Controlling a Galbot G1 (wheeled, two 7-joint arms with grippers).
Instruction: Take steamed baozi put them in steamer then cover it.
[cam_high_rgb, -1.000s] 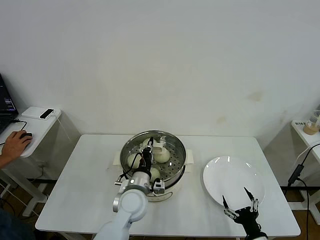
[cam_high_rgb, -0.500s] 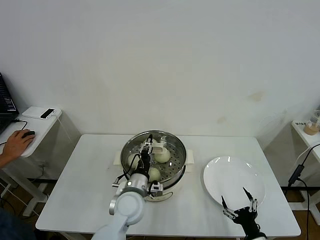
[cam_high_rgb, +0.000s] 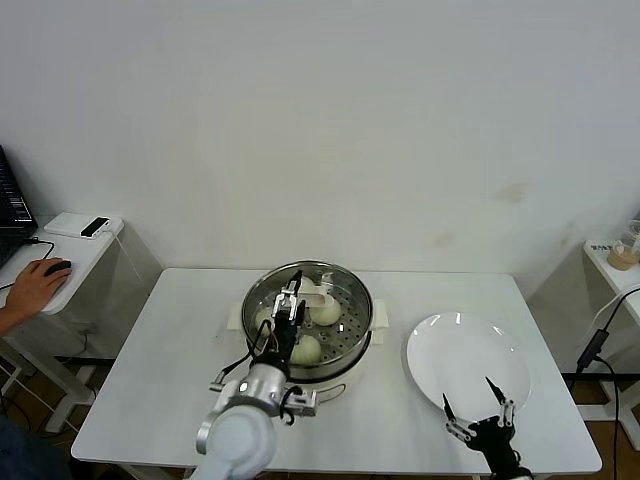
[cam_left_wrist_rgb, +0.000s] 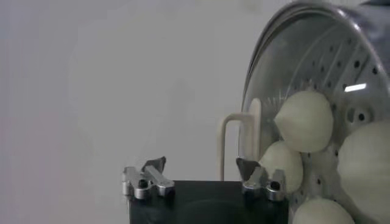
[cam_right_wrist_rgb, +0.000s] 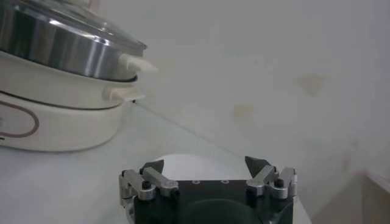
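1. The rectangular white table (cam_high_rgb: 170, 370) stands against a plain off-white wall (cam_high_rgb: 330, 120).
2. Left of the table there is a small white side desk (cam_high_rgb: 75, 250).
3. Right of the table, a white shelf (cam_high_rgb: 612, 262) is at the frame edge.
4. Brown floor (cam_high_rgb: 40, 395) shows below the side desk.

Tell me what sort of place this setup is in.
Probably a lab or office test room, not a home kitchen. A plain white table stands against a bare white wall, carrying only the steamer and a white plate. At a side desk, a person's hand rests on a computer mouse.
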